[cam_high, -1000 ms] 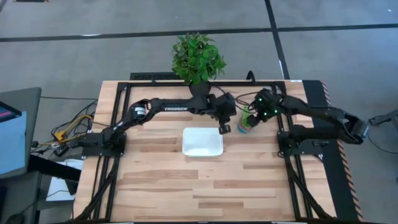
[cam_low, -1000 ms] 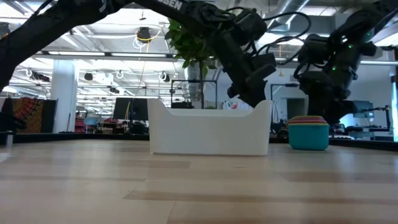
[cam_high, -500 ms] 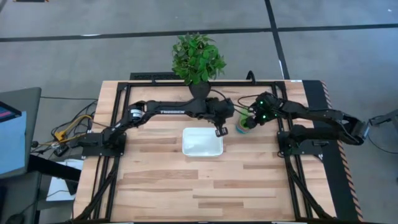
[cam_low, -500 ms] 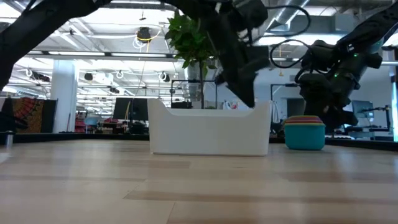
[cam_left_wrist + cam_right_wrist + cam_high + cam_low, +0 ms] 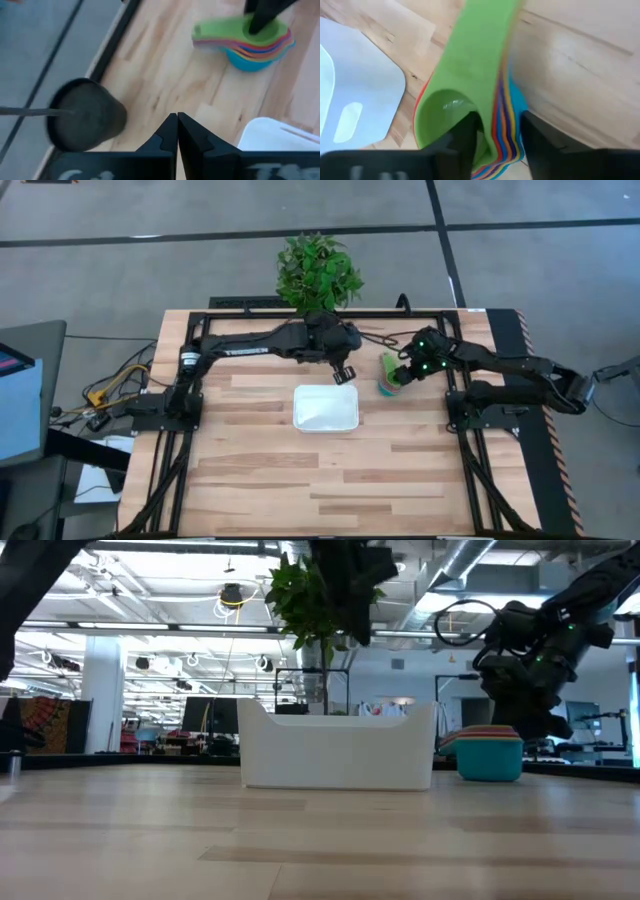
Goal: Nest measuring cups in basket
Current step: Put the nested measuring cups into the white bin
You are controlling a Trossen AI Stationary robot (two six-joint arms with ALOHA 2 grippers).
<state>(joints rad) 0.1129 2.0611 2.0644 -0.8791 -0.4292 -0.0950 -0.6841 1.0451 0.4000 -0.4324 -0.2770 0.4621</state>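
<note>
Both arms are matte black jointed tubes on black bases, the left arm [image 5: 250, 345] with white lettering along its link, the right arm [image 5: 500, 365] with green lights at the wrist and thin black cables looping nearby.

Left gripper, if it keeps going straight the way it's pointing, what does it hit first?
Probably the bare table. The shut left gripper points at open wood between the dark pot and the stacked cups; depth is uncertain.

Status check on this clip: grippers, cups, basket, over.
Right gripper straddling the wall of the nested measuring cups, one finger inside the green cup. Left gripper shut, raised behind the basket. Basket empty, nothing in the way.
</note>
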